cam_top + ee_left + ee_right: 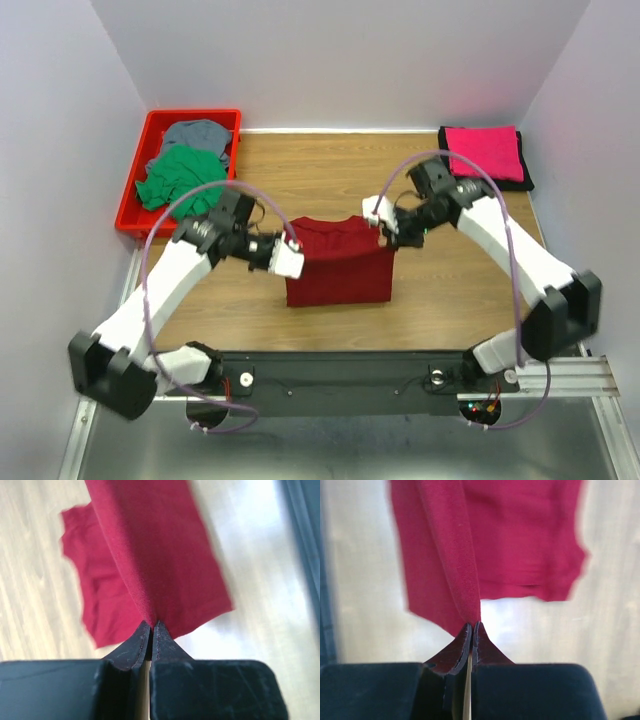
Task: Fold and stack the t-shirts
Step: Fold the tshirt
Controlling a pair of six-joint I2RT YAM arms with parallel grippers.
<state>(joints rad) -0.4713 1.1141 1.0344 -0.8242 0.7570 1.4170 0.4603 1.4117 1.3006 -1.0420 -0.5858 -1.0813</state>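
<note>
The smooth wood-grain bench has a soft dark red cloth t-shirt over its middle, a draped rectangle. The left claw and right claw are each clamped on 1 upper corner. A folded pink shirt at the far right corner hides most of a black one. In the red plastic tray at the far left corner, a crumpled green shirt partly covers a grey one. Both wrist views are blurred.

Matt woven dark red t-shirt cloth; smooth pale wood table; glossy red plastic tray
</note>
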